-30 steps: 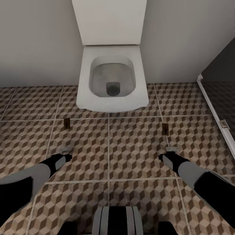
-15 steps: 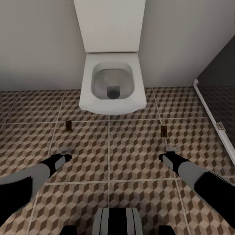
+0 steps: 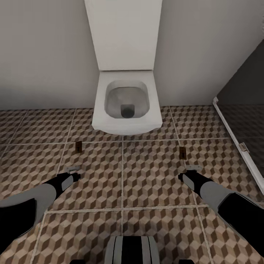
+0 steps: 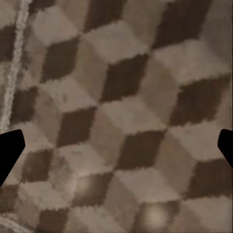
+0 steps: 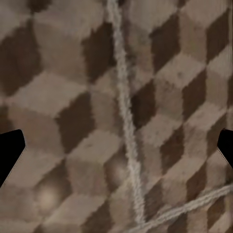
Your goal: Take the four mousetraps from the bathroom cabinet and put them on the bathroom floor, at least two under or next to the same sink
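facing the toilet (image 3: 125, 106) with two mousetraps on the bathroom floor (image 3: 154, 176): left mousetrap (image 3: 78, 147) ahead of our left gripper (image 3: 75, 176), right mousetrap (image 3: 182, 152) ahead of our right gripper (image 3: 180, 176). both traps' long axes point toward the wall. both grippers are wide apart and empty. no sink in sight, so placement looks doubtful.

home bathroom, toilet (image 3: 126, 106), cube-patterned floor tiles (image 3: 154, 176)

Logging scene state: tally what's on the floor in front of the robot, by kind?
mousetraps: 2, left mousetrap and right mousetrap, flat on the bathroom floor
toilet: 1
Total: 3
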